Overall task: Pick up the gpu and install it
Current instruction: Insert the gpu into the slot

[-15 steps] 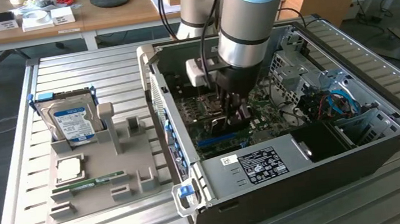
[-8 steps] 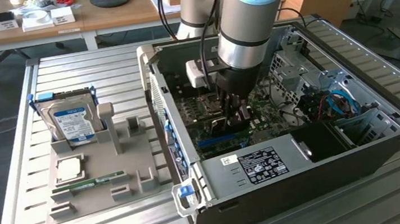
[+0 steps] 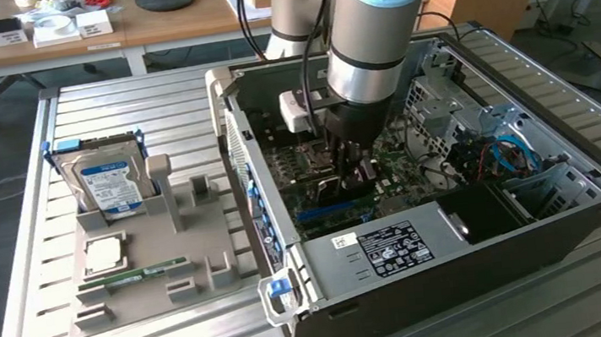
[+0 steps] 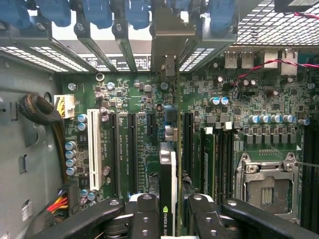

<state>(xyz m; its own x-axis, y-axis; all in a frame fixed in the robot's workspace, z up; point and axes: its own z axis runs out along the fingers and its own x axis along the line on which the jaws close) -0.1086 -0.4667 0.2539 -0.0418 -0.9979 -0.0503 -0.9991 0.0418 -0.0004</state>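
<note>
- The robot arm [image 3: 374, 15] reaches straight down into the open computer case [image 3: 444, 237], which lies on its side on a slatted metal table [image 3: 134, 102].
- Inside the case, the gripper [image 3: 353, 181] sits just above the green motherboard [image 3: 391, 167], close to the middle of the case.
- In the wrist view the gripper [image 4: 168, 211] is clamped on the graphics card [image 4: 168, 174], one black finger [image 4: 144, 214] on each face of it.
- The card stands on edge over the motherboard [image 4: 124, 99], its thin edge facing the camera and a green logo on its black cooler showing between the fingers.
- The card's silver end bracket [image 4: 167, 40] points at the case's rear slot openings [image 4: 99, 55], where a row of blue clips [image 4: 99, 12] lines the wall.
- The card lines up with the long black slots [image 4: 132, 149] on the board, beside a white slot [image 4: 92, 149]; whether it is fully seated I cannot tell.
- On the other side of the card from the white slot, a memory stick [image 4: 209, 159] stands in its socket, and past that is the bare processor socket [image 4: 266, 181].
- Outside the case, towards the exterior view's left, a grey parts holder [image 3: 147, 262] rests on the table.
- It holds a hard drive [image 3: 108, 186] with a blue and white label standing upright, a processor chip [image 3: 103, 255] lying flat, and a narrow green memory stick [image 3: 137, 276] nearer the front of the table.
</note>
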